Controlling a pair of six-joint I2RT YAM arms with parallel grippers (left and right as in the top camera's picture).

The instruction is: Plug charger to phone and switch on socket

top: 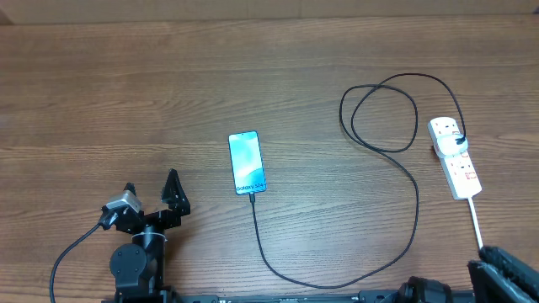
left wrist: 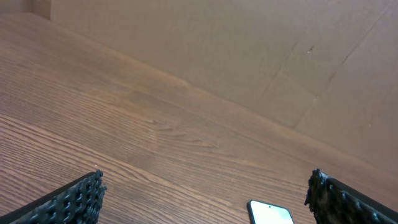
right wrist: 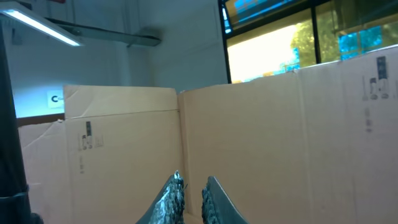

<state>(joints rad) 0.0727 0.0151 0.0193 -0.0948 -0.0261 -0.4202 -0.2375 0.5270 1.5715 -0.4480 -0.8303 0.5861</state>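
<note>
L jaws wide apart just left of phone, R jaws together, charger tip touching phone's near end, socket far right on surface.

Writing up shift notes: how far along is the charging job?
Looks done: the charger tip meets the near end of the phone, and its other end reaches the socket. In hand: nothing; the left gripper is open and empty, the right gripper shut, facing cardboard walls. Left: the switch on the socket, too small here to tell whether it is on.
</note>
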